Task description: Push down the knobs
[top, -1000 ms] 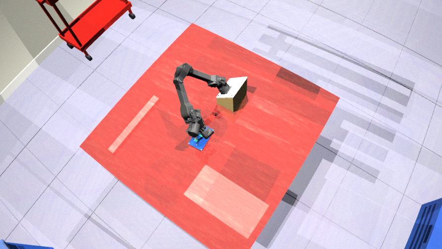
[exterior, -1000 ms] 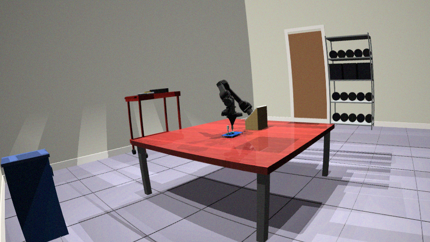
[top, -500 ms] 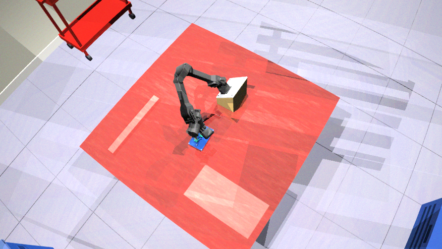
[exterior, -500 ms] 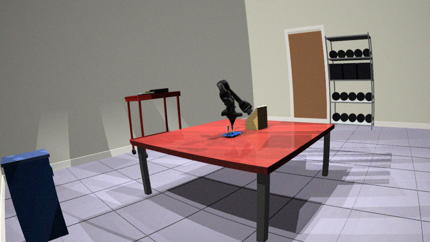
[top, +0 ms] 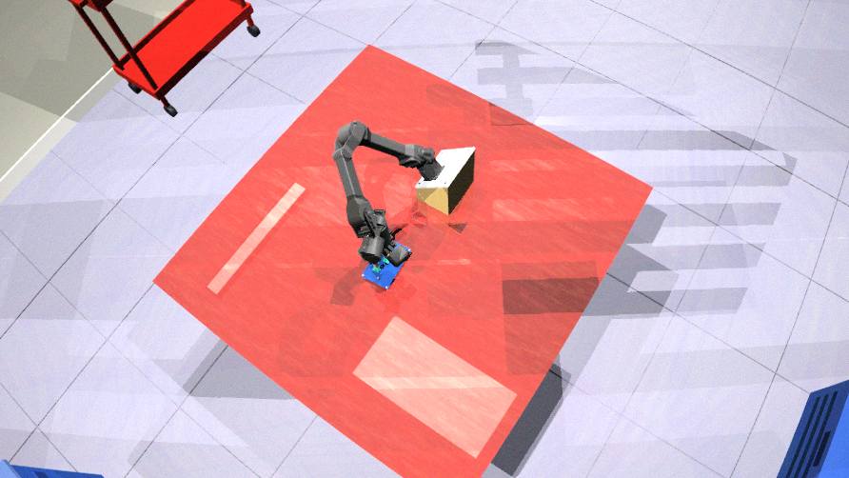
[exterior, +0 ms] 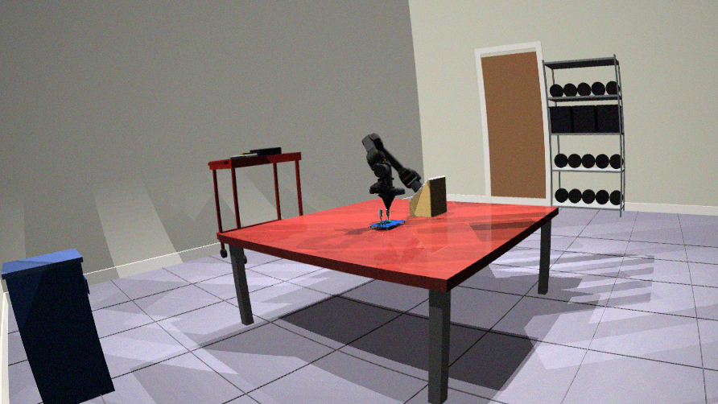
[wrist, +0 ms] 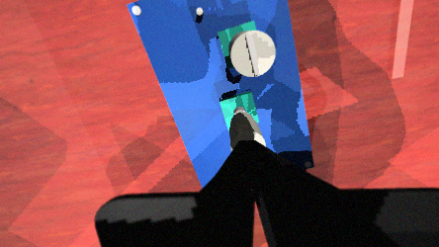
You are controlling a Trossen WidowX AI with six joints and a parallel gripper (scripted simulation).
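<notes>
The blue circuit board stands on the table. In the wrist view, a round pale knob with a slot line stands over the far teal potentiometer; this knob also shows in the exterior view, raised above the board. The other knob stands over the near potentiometer, with its dark side and a pale sliver showing. My gripper is shut, its tips over this knob's top, hiding most of it. Touching or just above, I cannot tell.
The arm's wedge-shaped mount stands behind the board on the red table. A small white-topped post stands near the board's far end. A red cart stands beyond the table.
</notes>
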